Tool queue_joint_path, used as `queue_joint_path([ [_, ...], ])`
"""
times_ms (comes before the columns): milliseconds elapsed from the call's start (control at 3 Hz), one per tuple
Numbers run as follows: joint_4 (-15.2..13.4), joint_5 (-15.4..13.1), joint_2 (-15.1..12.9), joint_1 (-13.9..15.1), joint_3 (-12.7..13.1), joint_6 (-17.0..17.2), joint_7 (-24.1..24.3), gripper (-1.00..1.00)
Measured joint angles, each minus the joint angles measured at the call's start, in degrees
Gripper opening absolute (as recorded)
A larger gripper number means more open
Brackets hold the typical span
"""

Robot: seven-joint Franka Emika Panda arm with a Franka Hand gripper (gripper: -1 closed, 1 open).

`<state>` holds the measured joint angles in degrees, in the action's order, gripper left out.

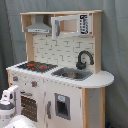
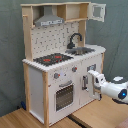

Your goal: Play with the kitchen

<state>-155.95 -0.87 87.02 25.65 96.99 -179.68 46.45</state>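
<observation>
End effector hangs right by the kitchen front, near the cupboard door; it's open and empty.

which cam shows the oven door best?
Second exterior view: the oven door faces the camera with its window and handle unobstructed, the gripper off to its right. In the first exterior view the arm partly covers the oven door.

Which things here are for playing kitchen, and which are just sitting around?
For the game:
the kitchen
its hob
the faucet
the sink
the oven door
the robot's gripper

Just around:
the wooden table under the kitchen
the grey curtain behind it
</observation>
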Motion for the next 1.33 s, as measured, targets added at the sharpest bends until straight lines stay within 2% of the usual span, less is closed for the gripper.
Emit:
queue_joint_path([
  [333,1.62,0.00,0.00,4.21,0.19,-4.10,0.00,1.00],
  [1000,6.87,0.00,0.01,13.49,0.57,-10.13,-1.42,1.00],
  [1333,9.22,0.00,0.02,17.32,2.00,-13.31,-2.71,1.00],
])
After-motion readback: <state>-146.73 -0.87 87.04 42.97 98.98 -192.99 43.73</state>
